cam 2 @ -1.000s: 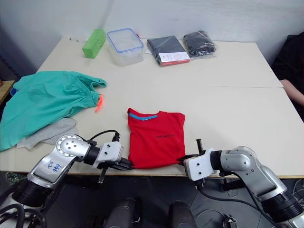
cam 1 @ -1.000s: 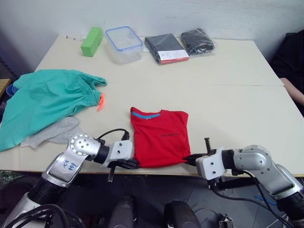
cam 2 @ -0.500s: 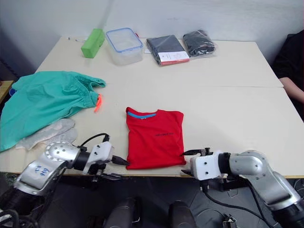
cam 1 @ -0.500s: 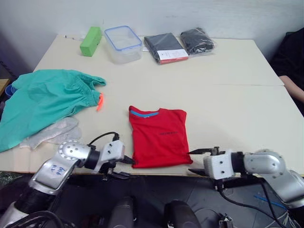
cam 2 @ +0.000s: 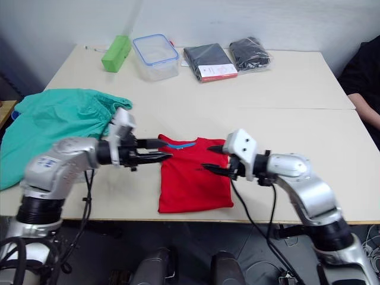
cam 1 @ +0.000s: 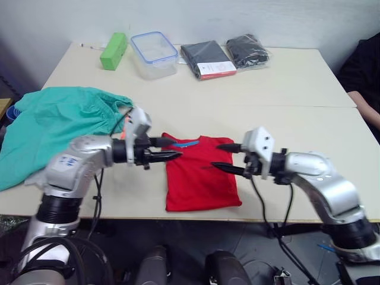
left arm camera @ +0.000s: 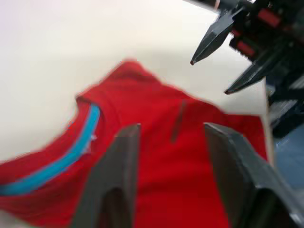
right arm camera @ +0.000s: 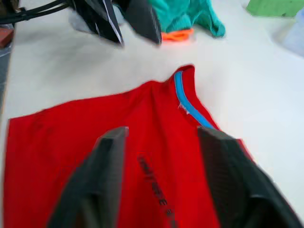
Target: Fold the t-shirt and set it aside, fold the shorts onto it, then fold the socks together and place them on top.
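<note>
With the bright red cloth t-shirt (cam 1: 200, 178) lying narrowed lengthwise near the pale tabletop's (cam 1: 285, 113) front edge, the left gripper (cam 1: 163, 149) and right gripper (cam 1: 228, 157) hover over its collar end, jaws released, apparently mid-fold; next, grasp that end and fold it down.

Shorts (cam 1: 53, 127) cut off by left picture edge; left arm covers waistband part and most of orange drawstring (right arm camera: 176, 34). Chest print (cam 2: 209, 170) on t-shirt (cam 1: 199, 181) too small to read. Socks mostly hidden.
</note>
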`<state>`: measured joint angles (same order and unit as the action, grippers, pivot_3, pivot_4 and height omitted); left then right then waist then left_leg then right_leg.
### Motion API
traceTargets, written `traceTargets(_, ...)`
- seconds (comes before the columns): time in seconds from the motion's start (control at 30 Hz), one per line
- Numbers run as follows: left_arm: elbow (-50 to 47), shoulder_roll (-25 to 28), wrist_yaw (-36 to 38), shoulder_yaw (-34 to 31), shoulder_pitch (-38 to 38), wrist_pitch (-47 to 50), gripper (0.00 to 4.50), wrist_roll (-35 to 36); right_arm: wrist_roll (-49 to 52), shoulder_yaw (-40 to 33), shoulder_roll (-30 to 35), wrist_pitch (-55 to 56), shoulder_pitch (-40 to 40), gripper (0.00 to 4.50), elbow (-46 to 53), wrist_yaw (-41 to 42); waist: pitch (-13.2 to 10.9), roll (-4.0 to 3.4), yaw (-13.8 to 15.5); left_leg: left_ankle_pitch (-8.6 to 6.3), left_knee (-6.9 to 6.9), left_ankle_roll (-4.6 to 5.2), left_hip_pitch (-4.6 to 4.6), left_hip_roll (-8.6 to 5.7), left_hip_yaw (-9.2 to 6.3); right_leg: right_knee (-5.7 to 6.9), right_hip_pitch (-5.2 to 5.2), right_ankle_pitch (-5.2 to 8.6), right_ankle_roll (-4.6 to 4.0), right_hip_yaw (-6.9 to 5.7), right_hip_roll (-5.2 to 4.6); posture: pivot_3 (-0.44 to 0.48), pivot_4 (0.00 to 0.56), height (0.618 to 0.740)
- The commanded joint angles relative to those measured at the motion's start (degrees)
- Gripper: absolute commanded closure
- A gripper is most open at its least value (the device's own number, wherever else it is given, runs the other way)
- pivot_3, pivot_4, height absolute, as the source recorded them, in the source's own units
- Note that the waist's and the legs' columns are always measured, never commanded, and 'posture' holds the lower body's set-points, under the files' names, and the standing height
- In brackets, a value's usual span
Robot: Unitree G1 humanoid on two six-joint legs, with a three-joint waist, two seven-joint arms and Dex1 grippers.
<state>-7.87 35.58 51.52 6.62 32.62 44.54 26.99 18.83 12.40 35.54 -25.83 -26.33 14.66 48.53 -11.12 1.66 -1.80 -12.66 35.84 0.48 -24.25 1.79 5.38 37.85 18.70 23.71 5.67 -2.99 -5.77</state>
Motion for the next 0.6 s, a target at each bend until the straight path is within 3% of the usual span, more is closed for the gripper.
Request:
traceTargets(0.03, -0.78, -0.23, -0.17, 4.86, -1.30, -4.84, 3.62, -5.14, -5.45, 3.55, -2.51, 3.71, -2.81, 3.79, -3.82, -0.90, 0.00, 0.00, 0.12, 0.00, -0.03, -0.03, 0.00, 0.00, -0.01, 0.03, 0.04, 0.00, 0.00, 0.00, 0.00, 0.000, 0.150, 0.740)
traceTargets(0.1, 0.43, -0.96, -0.18, 6.40, -1.69, -6.01, 4.22, -6.55, -8.14, 5.36, -3.51, 5.34, -3.61, 4.46, -6.05, -0.74, 0.00, 0.00, 0.25, 0.03, -0.05, -0.09, 0.01, 0.04, -0.04, 0.07, 0.06, 0.00, 0.00, -0.02, 0.04, 0.000, 0.150, 0.740)
traceTargets(0.13, 1.66, -0.65, 0.57, 8.94, -1.96, -7.91, 4.47, -8.98, -10.28, 7.06, -3.66, 6.40, -3.95, 4.50, -7.60, -0.39, 0.00, 0.00, 0.26, 0.04, -0.03, -0.10, 0.01, 0.04, -0.05, 0.08, 0.06, 0.00, 0.00, -0.02, 0.05, 0.000, 0.150, 0.740)
traceTargets(0.23, 4.62, 0.19, 1.44, 14.41, -2.65, -12.14, 4.47, -15.16, -16.31, 9.81, -3.93, 9.37, -4.88, 4.50, -12.92, -1.85, 0.00, 0.00, 0.29, 0.06, 0.05, -0.05, 0.05, 0.02, -0.02, 0.01, -0.05, 0.01, -0.02, -0.01, 0.05, 0.000, 0.150, 0.740)
traceTargets(0.47, 9.10, 0.14, -0.36, 13.90, -4.46, -13.78, 4.47, -18.76, -23.57, 4.48, -4.68, 12.70, -9.96, 4.50, -31.84, -13.55, 0.08, -0.09, 0.30, 0.09, 0.10, 0.00, 0.18, -0.01, -0.07, 0.01, -0.24, 0.01, -0.02, -0.04, -0.06, 0.000, 0.150, 0.740)
traceTargets(0.6, 7.96, 0.18, -0.20, 11.88, -5.13, -13.10, 4.47, -17.43, -22.17, 3.02, -4.56, 11.65, -8.71, 4.50, -29.62, -11.01, 0.12, -0.10, 0.22, 0.09, 0.10, -0.01, 0.20, 0.01, -0.06, 0.04, -0.25, 0.00, -0.02, -0.03, -0.05, 0.000, 0.150, 0.740)
